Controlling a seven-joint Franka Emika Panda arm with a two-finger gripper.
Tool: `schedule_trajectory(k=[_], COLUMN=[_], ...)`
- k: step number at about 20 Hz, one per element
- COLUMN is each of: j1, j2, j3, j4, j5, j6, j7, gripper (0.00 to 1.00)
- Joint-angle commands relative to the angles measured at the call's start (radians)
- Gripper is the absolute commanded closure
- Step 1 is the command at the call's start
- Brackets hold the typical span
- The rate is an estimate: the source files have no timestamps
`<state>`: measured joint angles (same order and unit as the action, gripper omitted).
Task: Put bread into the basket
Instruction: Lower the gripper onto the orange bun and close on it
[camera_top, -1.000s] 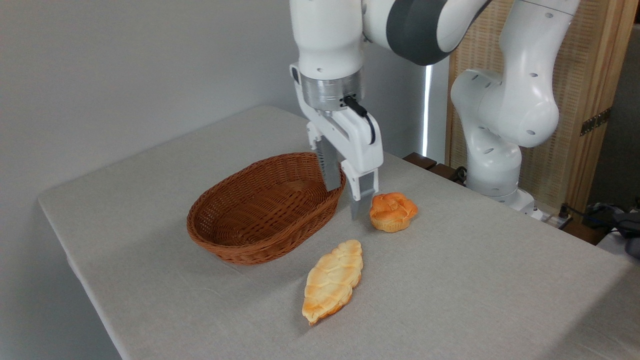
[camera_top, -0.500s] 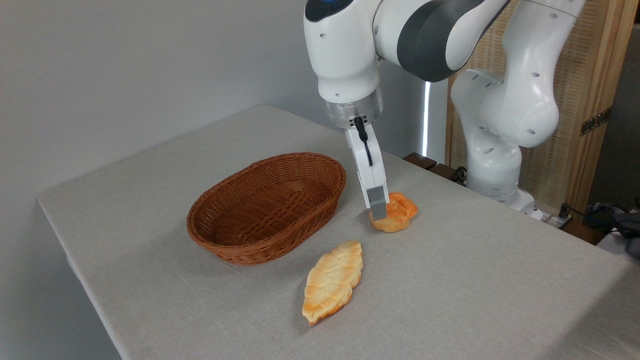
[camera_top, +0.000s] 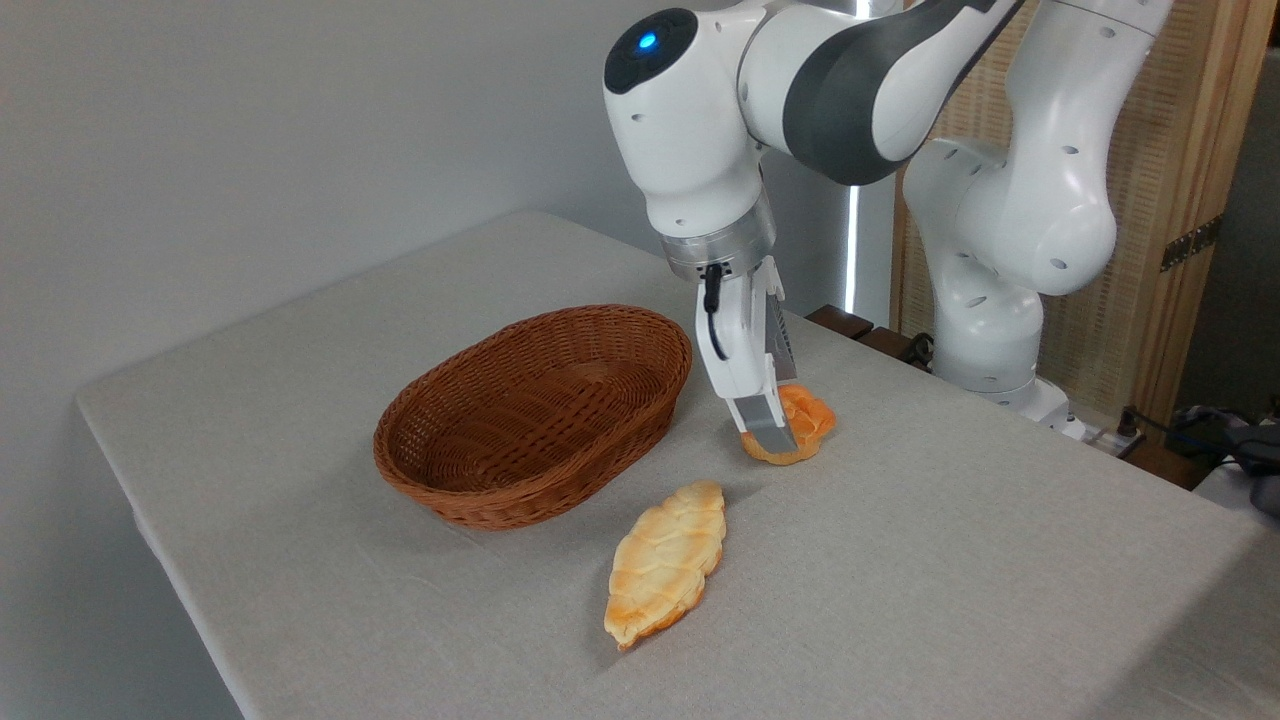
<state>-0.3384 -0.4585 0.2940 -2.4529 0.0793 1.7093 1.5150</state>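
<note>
While upright on its base, the bread (camera_top: 805, 425) has no long axis.

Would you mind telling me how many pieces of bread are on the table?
2: the round bun under the gripper, right of the basket, and the braided loaf nearer the camera.

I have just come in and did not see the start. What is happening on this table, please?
A white robot arm has its gripper lowered onto the small round orange bun, fingers at its sides; whether they are clamped is unclear. The bun sits on the grey table, right of the empty oval brown wicker basket. A paler braided loaf lies untouched in front.
</note>
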Motion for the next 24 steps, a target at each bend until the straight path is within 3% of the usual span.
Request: schedule_trajectory(k=[1, 5, 15, 17, 22, 24], j1=[-0.034, -0.060, -0.065, -0.076, -0.090, -0.090], j2=[-0.020, -0.017, -0.003, 0.001, 0.004, 0.004], j3=[0.008, 0.007, -0.004, -0.006, -0.004, -0.006], j4=[-0.011, -0.020, -0.052, -0.066, -0.072, -0.072], j5=[0.020, 0.020, 0.040, 0.077, 0.082, 0.082], j6=[-0.016, -0.016, 0.012, 0.035, 0.039, 0.039], j7=[0.022, 0.027, 0.048, 0.048, 0.045, 0.039], gripper=[0.00, 0.00, 0.00, 0.00, 0.00, 0.06])
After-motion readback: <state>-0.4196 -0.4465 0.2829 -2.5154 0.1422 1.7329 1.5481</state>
